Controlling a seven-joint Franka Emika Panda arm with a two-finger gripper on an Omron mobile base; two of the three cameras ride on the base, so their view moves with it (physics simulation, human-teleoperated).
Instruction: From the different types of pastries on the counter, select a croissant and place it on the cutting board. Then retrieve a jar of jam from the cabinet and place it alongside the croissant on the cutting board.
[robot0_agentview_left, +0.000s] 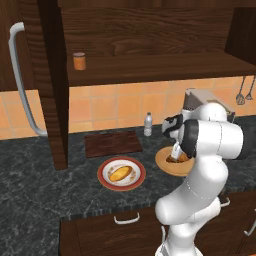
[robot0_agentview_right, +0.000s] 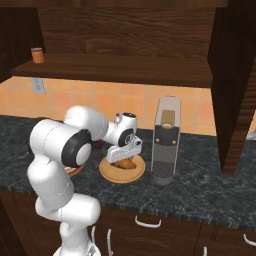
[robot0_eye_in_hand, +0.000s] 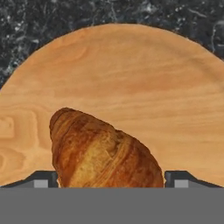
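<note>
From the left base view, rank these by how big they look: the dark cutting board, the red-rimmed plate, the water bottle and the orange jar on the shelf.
1. Cutting board and red-rimmed plate: alike, unranked.
2. Water bottle.
3. Orange jar, slightly smaller but farther away, so unsure.

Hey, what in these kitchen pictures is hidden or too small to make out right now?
- Croissant: its near end is hidden by the gripper at the hand view's bottom edge.
- End effector: contact with the croissant can't be judged.
- Wooden plate: partly hidden by the arm in the left base view.
- Jar on the shelf: too small to read.
</note>
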